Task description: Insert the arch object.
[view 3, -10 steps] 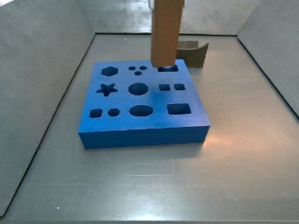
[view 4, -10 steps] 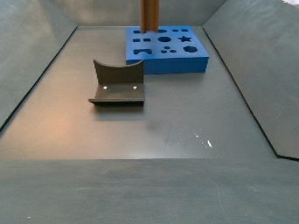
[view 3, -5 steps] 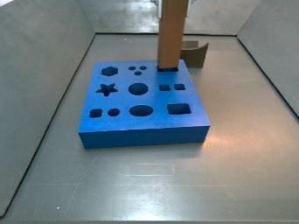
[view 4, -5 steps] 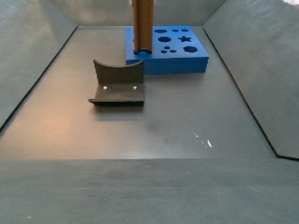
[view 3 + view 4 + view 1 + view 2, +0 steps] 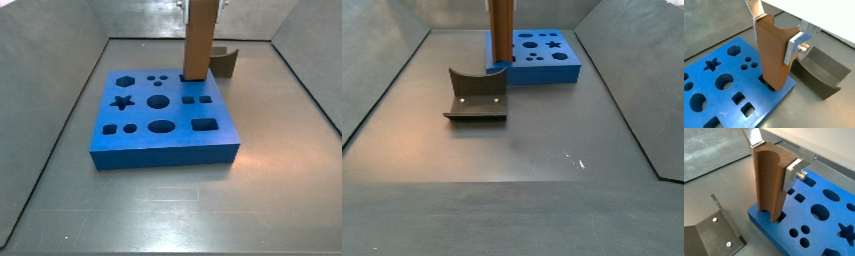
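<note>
Gripper (image 5: 777,34), jaws clamped on the arch object (image 5: 773,55), holds it upright w/ foot just above blue board (image 5: 724,90) slot nr frame centre; full seating probably left.

We see a smooth grey metal floor (image 5: 516,190) with a dull sheen, hemmed in by plain grey walls that slope outward. In a side view the left wall (image 5: 40,80), the right wall (image 5: 314,50) and the paler back wall (image 5: 134,18) meet the floor along dark seams. Small bright glints (image 5: 572,158) of light lie on the floor, with a soft warm reflection (image 5: 274,150) in a side view.
</note>
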### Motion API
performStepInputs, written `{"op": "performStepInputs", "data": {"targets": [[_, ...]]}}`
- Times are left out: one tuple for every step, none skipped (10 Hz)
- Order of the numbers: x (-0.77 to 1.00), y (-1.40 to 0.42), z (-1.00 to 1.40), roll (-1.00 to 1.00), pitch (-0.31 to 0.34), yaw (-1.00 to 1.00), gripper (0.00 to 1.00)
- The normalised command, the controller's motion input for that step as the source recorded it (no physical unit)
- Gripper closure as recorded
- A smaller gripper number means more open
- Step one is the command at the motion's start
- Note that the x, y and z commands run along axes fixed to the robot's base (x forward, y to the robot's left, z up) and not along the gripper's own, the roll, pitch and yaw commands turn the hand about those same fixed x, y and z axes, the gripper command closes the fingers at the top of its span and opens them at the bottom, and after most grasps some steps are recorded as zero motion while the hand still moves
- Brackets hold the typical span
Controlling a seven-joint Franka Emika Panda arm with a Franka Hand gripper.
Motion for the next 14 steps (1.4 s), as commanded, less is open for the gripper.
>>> {"op": "performStepInputs", "data": {"targets": [[-0.13,-0.12,-0.08,-0.13,-0.009,-0.09,1.0],[-0.13,-0.16,-0.09,-0.07,-0.007,0.01,1.0],[-0.02,-0.07,-0.14,-0.06,0.0,0.04,1.0],[0.0,-0.04,-0.2,0.0,0.0,0.0,1.0],[0.0,0.0,-0.25,0.0,0.0,0.0,1.0],[0.0,0.0,-0.28,0.0,0.0,0.0,1.0],[-0.02,0.0,-0.28,0.0,0.0,0.0,1.0],[-0.08,0.0,-0.21,0.0,0.0,0.0,1.0],[-0.07,0.0,-0.26,0.0,0.0,0.0,1.0],[-0.05,0.0,-0.28,0.0,0.0,0.0,1.0],[-0.07,0.0,-0.29,0.0,0.0,0.0,1.0],[0.0,0.0,-0.3,-0.04,-0.01,0.0,1.0],[0.02,0.0,-0.33,-0.06,-0.011,0.0,1.0],[0.29,0.0,-0.34,-0.08,0.0,-0.15,1.0]]}}
